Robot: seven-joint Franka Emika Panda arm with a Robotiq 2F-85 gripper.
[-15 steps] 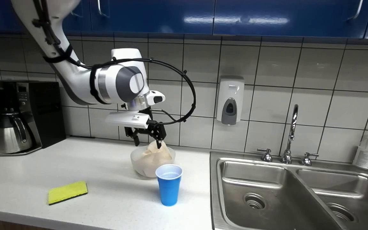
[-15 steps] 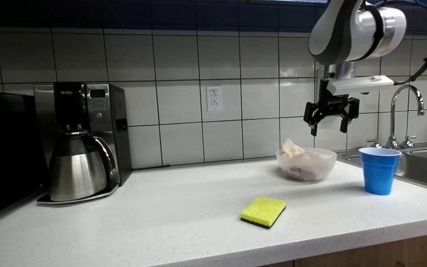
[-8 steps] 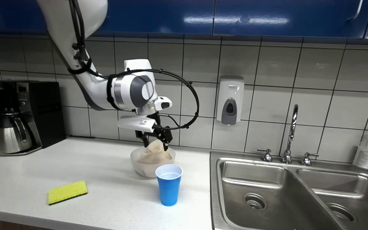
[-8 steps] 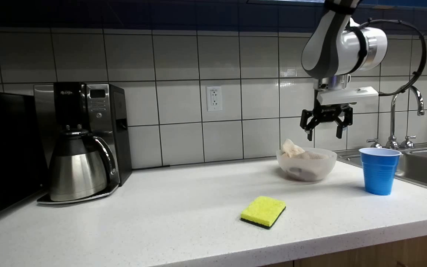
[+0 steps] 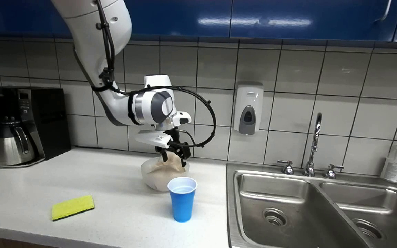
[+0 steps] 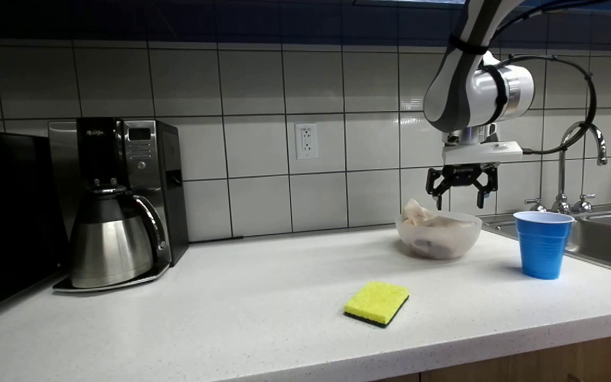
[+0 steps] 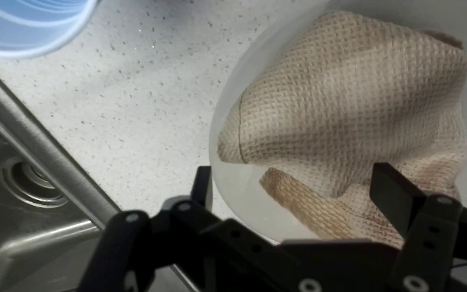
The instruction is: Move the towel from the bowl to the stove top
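The beige woven towel point(image 5: 171, 165) lies bunched in the translucent white bowl point(image 5: 148, 172) on the counter. In an exterior view a peak of the towel point(image 6: 416, 213) rises above the rim of the bowl point(image 6: 464, 236). My gripper point(image 5: 174, 160) is open and empty, pointing down just above the bowl, as both exterior views show point(image 6: 460, 202). In the wrist view the open jaws point(image 7: 292, 174) straddle the bowl's edge point(image 7: 239, 194): one finger appears just outside the rim, the other over the towel point(image 7: 351, 97). The stove top is out of view.
A blue cup point(image 5: 182, 203) stands beside the bowl. A yellow sponge point(image 6: 377, 302) lies on the counter point(image 6: 263, 318). A coffee maker point(image 6: 125, 212) stands at the far end. A steel sink point(image 5: 231, 206) with a faucet point(image 5: 312, 148) adjoins the counter. Blue cabinets point(image 5: 181, 17) hang above.
The arm has moved down toward the bowl, shifting right in one exterior picture and left in its counterpart. The gripper stays open. The towel, bowl, cup and sponge have not moved.
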